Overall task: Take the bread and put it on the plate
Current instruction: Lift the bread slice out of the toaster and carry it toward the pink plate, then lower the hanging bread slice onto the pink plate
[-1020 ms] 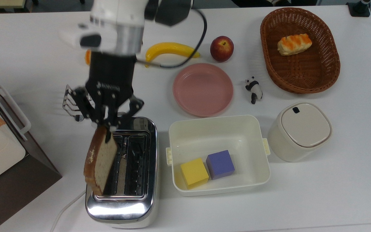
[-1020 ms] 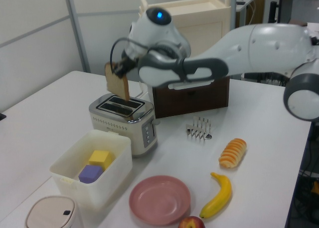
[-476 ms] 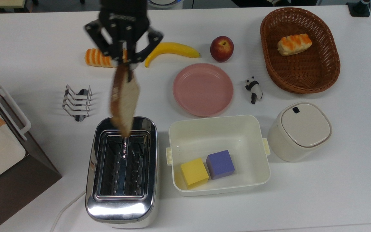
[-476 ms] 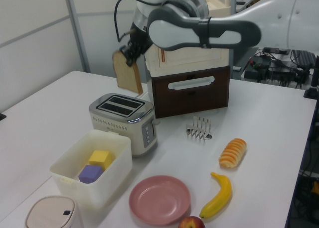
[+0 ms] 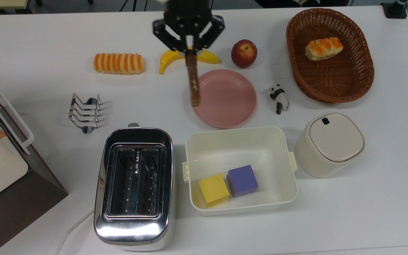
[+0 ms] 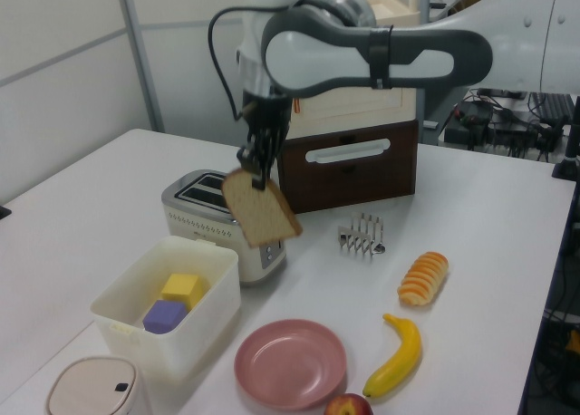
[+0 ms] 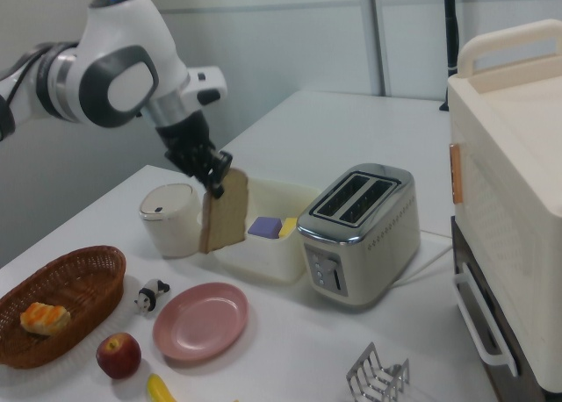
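In the top view, going from left to right, a wooden cabinet [image 5: 16, 177] with a cream lid sits at the bench's [image 5: 30, 42] left edge. Next comes a small metal toast rack [image 5: 84, 113], and nearer the camera a chrome toaster [image 5: 134, 187] with both slots bare. A ridged orange-and-cream roll [image 5: 118, 63] lies toward the far side, with a banana [image 5: 170, 58] just to its right.

The gripper [image 5: 189, 47] hangs over the banana, its fingers clamped on the top edge of the bread [image 5: 193, 79]. The slice hangs straight down below the gripper, edge-on to the top view, so it reads as a thin brown strip whose lower end overlaps the left rim of the plate [image 5: 225, 102]. In the left view the bread [image 6: 261, 208] is clear of the bench, up in the air in front of the toaster [image 6: 210, 208] and well above the plate [image 6: 291, 363]. In the right view the slice [image 7: 223, 211] hangs upright beneath the gripper [image 7: 213, 184], above and behind the plate [image 7: 200, 320].

Further right in the top view stand a red apple [image 5: 243, 53], a white tub [image 5: 241, 170] holding a yellow block [image 5: 213, 190] and a purple block [image 5: 242, 180], a panda figurine [image 5: 279, 98], a wicker basket [image 5: 331, 85] with an orange-topped bun [image 5: 323, 48], and a lidded cream container [image 5: 329, 143].
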You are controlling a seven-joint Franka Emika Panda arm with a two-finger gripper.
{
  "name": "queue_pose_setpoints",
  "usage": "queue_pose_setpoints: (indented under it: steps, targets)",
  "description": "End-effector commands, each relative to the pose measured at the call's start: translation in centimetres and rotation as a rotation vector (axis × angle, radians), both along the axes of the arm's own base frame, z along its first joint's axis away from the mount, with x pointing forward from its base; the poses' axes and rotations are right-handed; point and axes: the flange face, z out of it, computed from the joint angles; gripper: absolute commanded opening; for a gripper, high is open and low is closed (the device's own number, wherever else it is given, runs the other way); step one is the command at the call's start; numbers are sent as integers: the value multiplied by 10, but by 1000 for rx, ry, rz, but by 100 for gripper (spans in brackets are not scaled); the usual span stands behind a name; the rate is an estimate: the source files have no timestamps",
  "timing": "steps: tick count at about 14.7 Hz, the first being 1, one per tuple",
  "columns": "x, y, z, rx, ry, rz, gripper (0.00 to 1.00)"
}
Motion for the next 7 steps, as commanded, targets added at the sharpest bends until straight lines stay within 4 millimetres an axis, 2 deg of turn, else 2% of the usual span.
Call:
queue_pose_setpoints:
  steps: [1,2,4,7]
  targets:
    - [-12,40,-52,36,124,74,1]
    - [-12,50,-64,27,144,91,1]
    - [-6,55,-85,-34,166,119,2]
    - [-5,67,-96,-204,160,180,2]
